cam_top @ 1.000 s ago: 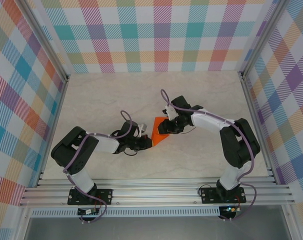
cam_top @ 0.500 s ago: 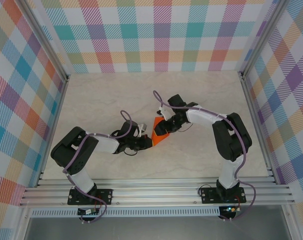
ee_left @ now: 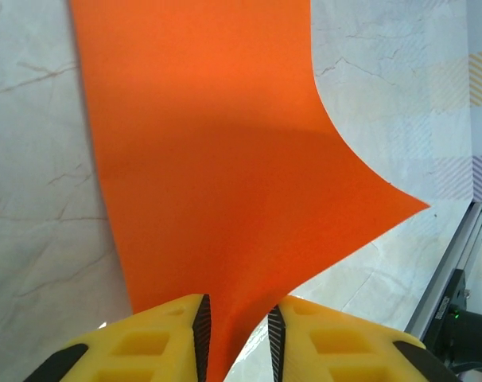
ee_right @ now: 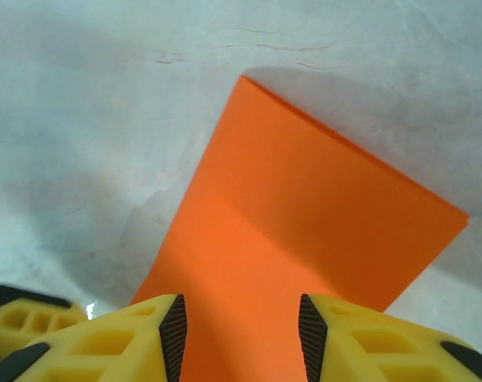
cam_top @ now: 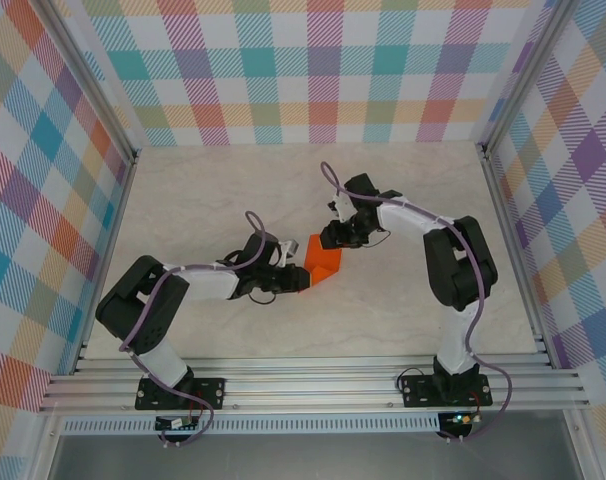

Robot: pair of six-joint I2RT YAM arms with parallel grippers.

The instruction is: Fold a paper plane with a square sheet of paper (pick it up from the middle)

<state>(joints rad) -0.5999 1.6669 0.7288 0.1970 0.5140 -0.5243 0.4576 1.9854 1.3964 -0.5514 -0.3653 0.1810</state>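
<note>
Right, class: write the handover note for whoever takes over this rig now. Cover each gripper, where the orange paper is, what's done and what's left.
Left gripper: jaws a little apart, with a corner of the orange paper running between them; not pinched tight.
Right gripper: open, fingers wide apart over the paper's other side.
Paper: mid-table, between the two grippers; one part curves up off the surface in the left wrist view.
Done: at least one crease shows, and from above the outline is a folded shape, not a square.
Left: the remaining folds; there is no pointed dart with wings yet.
</note>
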